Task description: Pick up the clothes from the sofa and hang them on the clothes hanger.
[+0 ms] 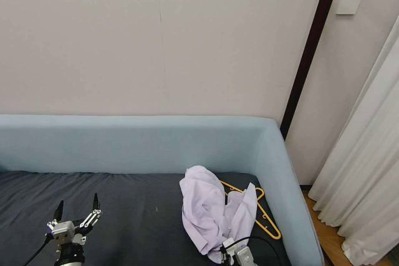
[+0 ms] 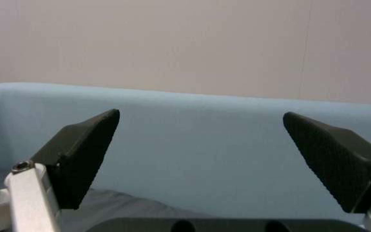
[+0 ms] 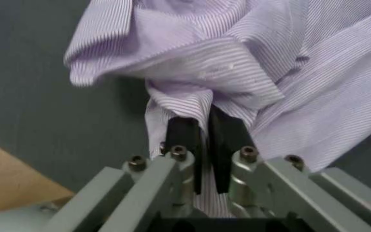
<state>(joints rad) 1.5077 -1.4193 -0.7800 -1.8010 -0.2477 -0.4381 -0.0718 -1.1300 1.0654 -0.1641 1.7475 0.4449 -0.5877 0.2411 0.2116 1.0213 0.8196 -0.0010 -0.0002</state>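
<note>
A crumpled lilac striped shirt lies on the right part of the sofa's dark seat, partly covering an orange clothes hanger. My right gripper is at the shirt's near edge. In the right wrist view the right gripper is shut on a fold of the shirt. My left gripper hovers over the left part of the seat, away from the shirt. It is open with nothing between its black fingers, and it faces the pale blue backrest.
The sofa's pale blue backrest and right arm wall in the seat. Beyond the arm are a wooden floor, white curtains and a dark door frame. A plain wall rises behind.
</note>
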